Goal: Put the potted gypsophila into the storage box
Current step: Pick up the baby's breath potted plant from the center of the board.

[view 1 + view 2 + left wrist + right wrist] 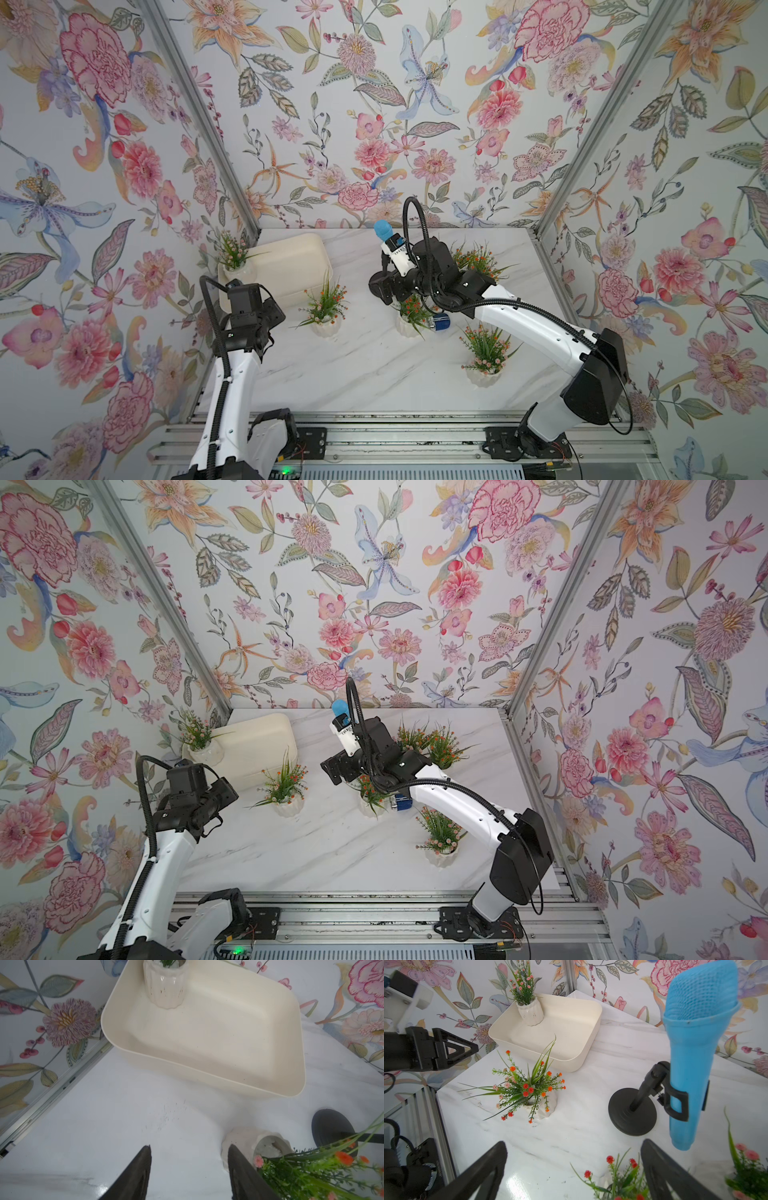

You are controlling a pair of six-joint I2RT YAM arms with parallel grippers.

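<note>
A pink-flowered gypsophila in a white ribbed pot (530,1012) stands inside the cream plastic storage box (571,1061); left claw (189,1146) and right claw (574,1142) gape empty.

The scene is lit brightly and evenly from above; only faint shadows are cast. Glare is seen on the table (517,1185). In the left wrist view the nearest potted gypsophila (307,1169) is blurred.

A robot test booth: floral-papered panels (374,104) in aluminium framing (199,116) around a marble-look tabletop (353,374).
</note>
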